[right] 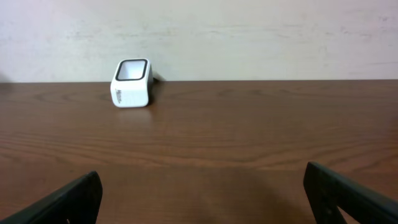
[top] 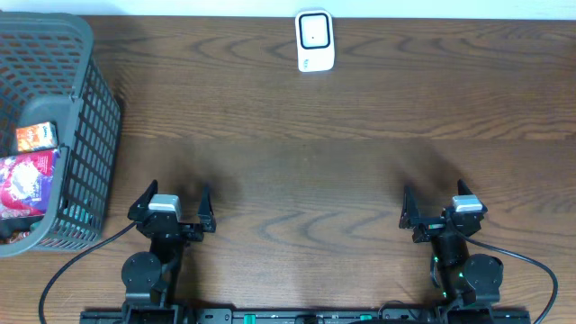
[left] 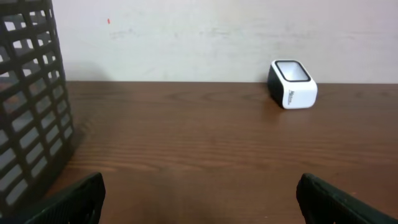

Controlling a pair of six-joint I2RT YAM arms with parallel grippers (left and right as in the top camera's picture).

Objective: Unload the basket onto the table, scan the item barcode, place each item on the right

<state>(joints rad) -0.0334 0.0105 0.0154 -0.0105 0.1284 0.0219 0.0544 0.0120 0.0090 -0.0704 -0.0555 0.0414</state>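
1. left tool [top: 175, 202]: fingers spread wide, nothing between them. It sits over the near-left worktop [top: 297, 162], just right of the basket.
2. right tool [top: 441, 209]: fingers also spread wide and empty, near-right.
3. scanner [top: 315, 40]: white box with a black-framed window on top. It stands at the far edge, about centre, well apart from both tools.
4. From the left wrist the scanner shows far and right of centre. From the right wrist it shows far and left of centre.
5. The scanner's side carries a small grey mark, too small to read in any view.
6. basket [top: 94, 135]: dark grey slatted plastic at the left edge of the worktop, partly cut off by the frame.
7. Inside the basket an orange packet [top: 36, 136] lies toward the far side, with a purple packet [top: 27, 184] just nearer. Cannot tell whether they touch.
8. The orange packet has dark print and the purple packet has white and pink print. Brand text and barcode cannot be made out on either.
9. teal patch [top: 81, 214]: shows through the basket wall at its near corner. Cannot tell what it is.
10. black cables [top: 63, 270]: one loops out from each gripper down to the near edge.
11. wall [left: 186, 37]: pale and lightly scuffed behind the far edge, no writing legible.
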